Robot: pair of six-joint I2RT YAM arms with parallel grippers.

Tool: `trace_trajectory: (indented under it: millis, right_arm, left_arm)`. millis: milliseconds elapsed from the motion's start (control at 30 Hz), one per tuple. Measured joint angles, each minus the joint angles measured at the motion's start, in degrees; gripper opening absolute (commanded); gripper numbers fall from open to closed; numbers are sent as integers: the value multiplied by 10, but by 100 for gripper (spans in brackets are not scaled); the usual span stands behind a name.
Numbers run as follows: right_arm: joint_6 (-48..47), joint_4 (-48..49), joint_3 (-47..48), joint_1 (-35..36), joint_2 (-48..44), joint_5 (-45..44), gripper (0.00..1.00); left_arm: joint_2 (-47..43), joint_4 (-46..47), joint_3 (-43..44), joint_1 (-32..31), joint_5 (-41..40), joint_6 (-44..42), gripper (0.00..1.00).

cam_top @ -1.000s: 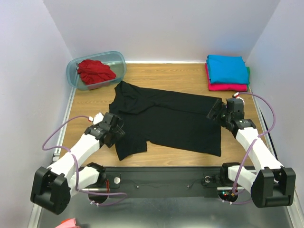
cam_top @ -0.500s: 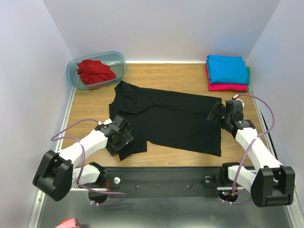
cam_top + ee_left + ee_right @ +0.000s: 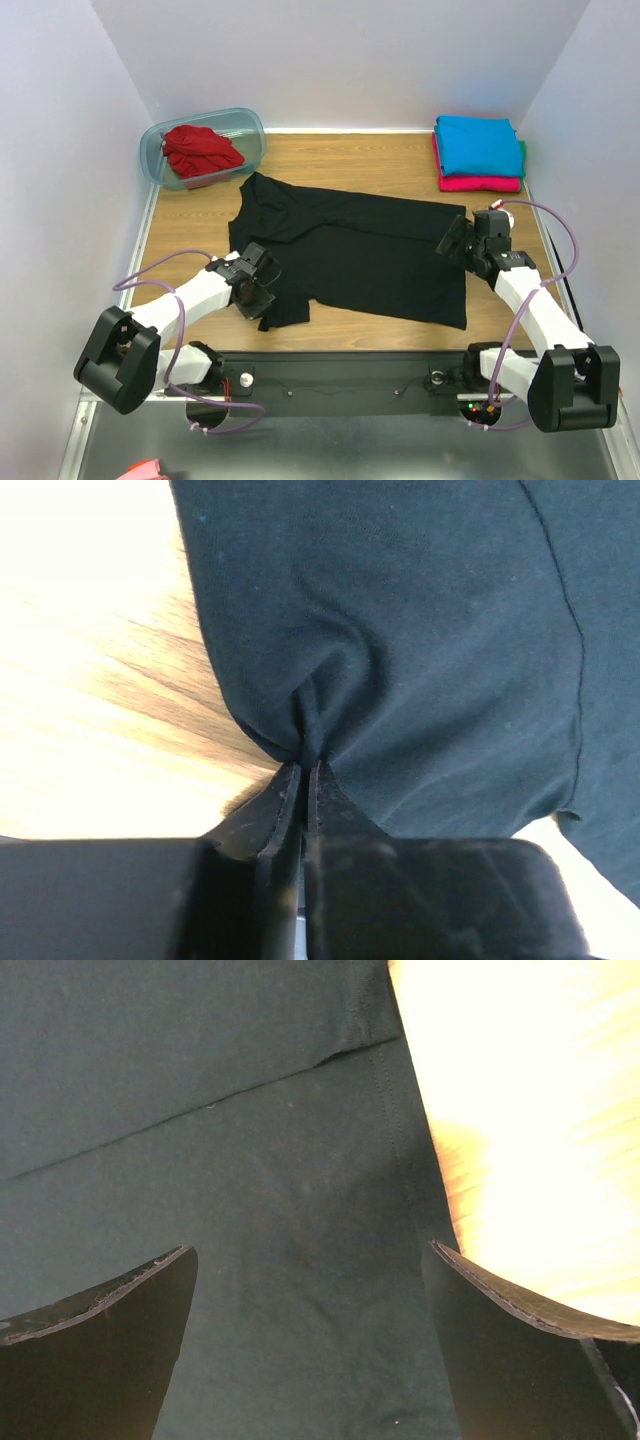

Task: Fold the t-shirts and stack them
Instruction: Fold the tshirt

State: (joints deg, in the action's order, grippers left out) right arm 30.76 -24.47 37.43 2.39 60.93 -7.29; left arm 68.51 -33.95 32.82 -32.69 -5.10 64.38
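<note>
The black shirt (image 3: 370,250) lay spread flat across the middle of the table (image 3: 350,160), its collar end towards the far left and its lower edge running along the right side. A narrow flap of it hung out at the near-left corner.

The left gripper (image 3: 258,292) sat low on that near-left corner. Its jaws were pressed almost together on a small pinch of the black cloth right at the edge (the left wrist view showed the fabric puckering into a ridge where it ran in between them, with bare wood just to the left).

The right gripper (image 3: 453,238) stood at the right edge of the black shirt, towards the far corner on that side. Its jaws were spread wide and gripped nothing. In the right wrist view, smooth cloth lay in the gap between them, a seam crossed it farther out, and the hemmed edge ran along beside the right-hand jaw with the wood beyond it. Whether the tips touched the cloth could not be told.

The red shirt (image 3: 200,150) lay crumpled inside the tub (image 3: 252,128) at the far-left corner of the table. At the far right, the blue shirt (image 3: 478,143) lay folded on top of the folded pink shirt (image 3: 480,184), well apart from the black one.
</note>
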Motion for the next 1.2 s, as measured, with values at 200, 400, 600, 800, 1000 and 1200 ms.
trace_trajectory:
  millis: [200, 400, 600, 800, 1000, 1200]
  right_arm:
    - [40, -39, -3, 0, -42, -18, 100]
    - [121, -135, -16, 0, -114, -37, 100]
    - [210, -184, -66, 0, -183, -9, 100]
    - [248, -232, -93, 0, -189, -4, 97]
    - [260, -223, -137, 0, -173, 7, 86]
    - [261, -186, -146, 0, -160, 13, 48]
  left_arm:
    - [-2, 2, 0, 0, 4, -1, 0]
    - [-31, -5, 0, 0, 1, -9, 0]
    - [-66, -7, 0, -2, 0, -16, 0]
    - [-75, -6, -2, -2, 1, -24, 0]
    - [-76, -6, -4, -2, 3, -24, 0]
    - [-81, -9, -4, -2, 4, -26, 0]
